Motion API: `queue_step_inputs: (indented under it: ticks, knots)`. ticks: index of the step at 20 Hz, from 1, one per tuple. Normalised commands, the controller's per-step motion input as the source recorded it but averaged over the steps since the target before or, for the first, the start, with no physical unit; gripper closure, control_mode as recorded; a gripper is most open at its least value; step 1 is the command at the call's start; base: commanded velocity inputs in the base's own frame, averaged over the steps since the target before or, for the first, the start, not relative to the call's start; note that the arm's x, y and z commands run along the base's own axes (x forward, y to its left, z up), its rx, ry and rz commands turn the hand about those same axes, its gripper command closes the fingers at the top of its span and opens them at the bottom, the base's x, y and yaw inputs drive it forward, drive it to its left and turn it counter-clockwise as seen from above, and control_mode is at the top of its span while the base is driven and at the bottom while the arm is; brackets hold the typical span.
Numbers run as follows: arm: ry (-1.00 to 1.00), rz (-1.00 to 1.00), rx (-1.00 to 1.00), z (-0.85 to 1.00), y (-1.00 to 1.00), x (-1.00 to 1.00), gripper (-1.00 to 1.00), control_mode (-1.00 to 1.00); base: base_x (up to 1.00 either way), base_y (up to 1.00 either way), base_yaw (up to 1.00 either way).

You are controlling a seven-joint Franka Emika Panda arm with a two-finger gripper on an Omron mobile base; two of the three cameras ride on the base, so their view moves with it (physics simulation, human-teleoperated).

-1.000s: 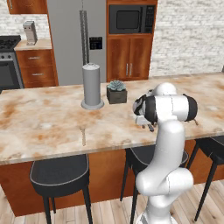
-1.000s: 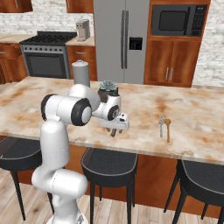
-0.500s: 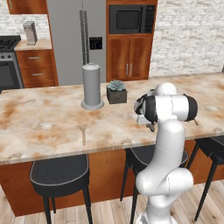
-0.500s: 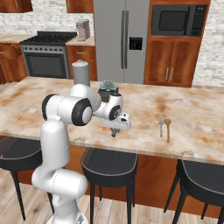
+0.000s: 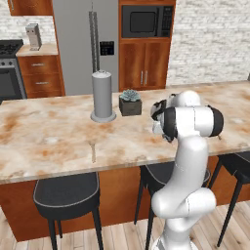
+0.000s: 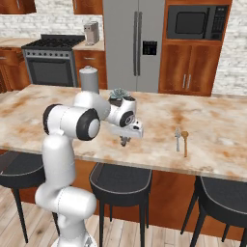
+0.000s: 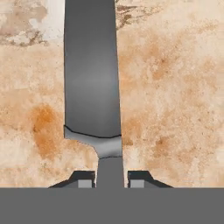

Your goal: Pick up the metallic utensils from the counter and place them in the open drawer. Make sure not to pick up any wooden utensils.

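Note:
In the hand view a knife [image 7: 92,87] with a dark grey blade is held just above the marbled counter [image 7: 175,87], pointing away from the hand. My gripper [image 7: 111,179] is shut on the knife where the blade narrows toward the handle, one fingertip [image 7: 85,178] on each side. In the right base view the gripper [image 6: 124,140] points down onto the counter [image 6: 217,130] near its front edge. A slim silver fork [image 6: 177,138] lies to the right, beside a wooden spoon [image 6: 185,143]. A tan wooden fork [image 5: 93,151] lies far to the left. The open drawer is out of view.
A tall grey cylinder [image 5: 102,97] and a small potted plant [image 5: 130,102] stand toward the back of the counter. Black stools [image 6: 120,181] stand under its front edge. Fridge, oven and cabinets line the far wall.
The fingers have closed in on the knife. The arm has hardly moved, and the utensils on the counter lie where they were.

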Motion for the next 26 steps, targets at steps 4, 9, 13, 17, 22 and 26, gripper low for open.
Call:
queue_step_inputs:
  ticks: [4,9,13,17,22,26]
  knots:
    - [0.0,0.04,0.03,1.0,0.55,-0.35,1.0,-1.0,0.0,0.0,0.0]
    - [0.0,0.04,0.0,1.0,0.86,-0.36,1.0,-1.0,0.0,0.0,0.0]
    - [0.0,0.05,0.0,1.0,0.78,-0.64,1.0,-1.0,0.0,0.0,0.0]
    - [0.01,0.07,0.0,0.97,0.67,-0.61,1.0,-1.0,0.0,0.0,0.0]
    - [0.0,0.04,-0.01,0.44,0.14,-0.76,1.0,-1.0,0.0,0.0,0.0]
    - [-0.13,0.0,-0.08,0.0,0.0,-0.69,1.0,-1.0,0.0,0.0,0.0]
